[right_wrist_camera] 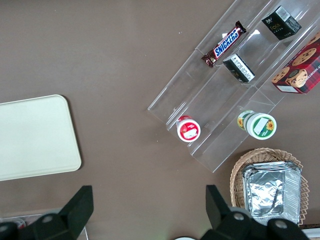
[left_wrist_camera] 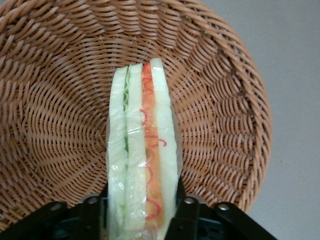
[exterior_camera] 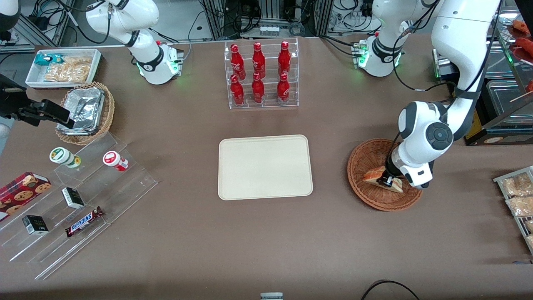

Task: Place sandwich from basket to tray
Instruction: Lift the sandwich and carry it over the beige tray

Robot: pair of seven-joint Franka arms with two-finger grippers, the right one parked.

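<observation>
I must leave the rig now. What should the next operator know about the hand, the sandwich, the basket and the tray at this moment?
Hand: down in the basket, fingers closed on both sides of the sandwich.
Sandwich: standing on edge, not yet out of the basket; whether it is lifted off the weave cannot be told.
Tray: nothing on it, toward the parked arm from the basket.
Done: reach and grasp.
Left: lift, carry to the tray, set down, release.

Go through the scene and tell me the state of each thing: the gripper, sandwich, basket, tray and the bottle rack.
gripper: down in the basket, shut on the sandwich.
sandwich: wrapped, standing on edge between the fingers, inside the basket.
basket: upright on the table, holding only the sandwich.
tray: flat on the table, nothing on it.
bottle rack: upright, six red bottles standing in it.
</observation>
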